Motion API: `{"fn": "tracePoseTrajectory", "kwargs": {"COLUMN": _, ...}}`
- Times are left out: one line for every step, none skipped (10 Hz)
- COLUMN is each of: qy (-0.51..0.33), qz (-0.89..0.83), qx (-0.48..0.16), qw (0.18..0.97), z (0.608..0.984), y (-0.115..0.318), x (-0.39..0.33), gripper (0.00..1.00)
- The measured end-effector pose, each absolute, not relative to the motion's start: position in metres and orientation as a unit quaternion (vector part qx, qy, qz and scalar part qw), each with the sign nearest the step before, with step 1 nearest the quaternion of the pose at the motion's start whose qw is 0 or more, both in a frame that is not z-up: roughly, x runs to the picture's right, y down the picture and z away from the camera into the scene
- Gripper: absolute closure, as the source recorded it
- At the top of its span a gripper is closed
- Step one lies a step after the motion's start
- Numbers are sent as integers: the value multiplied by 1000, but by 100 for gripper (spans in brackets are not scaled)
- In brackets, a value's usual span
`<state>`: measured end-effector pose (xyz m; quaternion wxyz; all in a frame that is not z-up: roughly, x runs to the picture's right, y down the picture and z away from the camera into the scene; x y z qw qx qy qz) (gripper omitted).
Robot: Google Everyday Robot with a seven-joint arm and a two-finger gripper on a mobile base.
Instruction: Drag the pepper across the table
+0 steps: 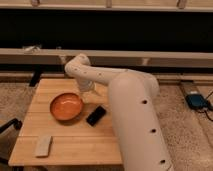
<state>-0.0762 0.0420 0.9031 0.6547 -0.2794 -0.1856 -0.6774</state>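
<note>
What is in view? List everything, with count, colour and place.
table: one, light wood, centre left.
bowl: one, orange, on the table, left of its middle.
phone: one, black, flat on the table just right of the bowl.
block: one, pale grey, near the table's front left corner.
device: one, blue, on the floor at far right.
pepper: none visible.
arm: one, white, reaching in from the front right.
gripper: one, pale, low by the bowl's far right rim.
</note>
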Motion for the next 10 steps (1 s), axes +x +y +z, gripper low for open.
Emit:
{"fn": "tracePoseTrajectory", "kwargs": {"qy": -185, "qz": -664, "qx": -274, "qw": 671, "z": 906, "y": 37, "x": -57, "gripper": 20}}
{"fn": "tracePoseTrajectory", "kwargs": {"qy": -187, "qz": -654, "qx": -267, "qw": 683, "z": 906, "y": 34, "x": -47, "gripper": 20}}
{"fn": "tracePoseTrajectory", "kwargs": {"qy": -188, "qz": -642, "qx": -262, "qw": 696, "z": 906, "y": 32, "x": -37, "gripper": 20}}
{"fn": "tracePoseTrajectory", "kwargs": {"qy": -189, "qz": -633, "qx": -261, "qw": 704, "z": 908, "y": 31, "x": -30, "gripper": 20}}
{"fn": "tracePoseTrajectory", "kwargs": {"qy": -188, "qz": -621, "qx": -264, "qw": 713, "z": 913, "y": 32, "x": -17, "gripper": 20}}
{"fn": "tracePoseTrajectory", "kwargs": {"qy": -187, "qz": -611, "qx": -267, "qw": 721, "z": 918, "y": 31, "x": -6, "gripper": 20}}
{"fn": "tracePoseTrajectory", "kwargs": {"qy": -188, "qz": -602, "qx": -271, "qw": 728, "z": 926, "y": 32, "x": 2, "gripper": 20}}
{"fn": "tracePoseTrajectory", "kwargs": {"qy": -188, "qz": -596, "qx": -273, "qw": 731, "z": 933, "y": 33, "x": 7, "gripper": 20}}
{"fn": "tracePoseTrajectory", "kwargs": {"qy": -189, "qz": -590, "qx": -277, "qw": 734, "z": 940, "y": 34, "x": 13, "gripper": 20}}
{"fn": "tracePoseTrajectory", "kwargs": {"qy": -189, "qz": -585, "qx": -281, "qw": 737, "z": 946, "y": 35, "x": 17, "gripper": 20}}
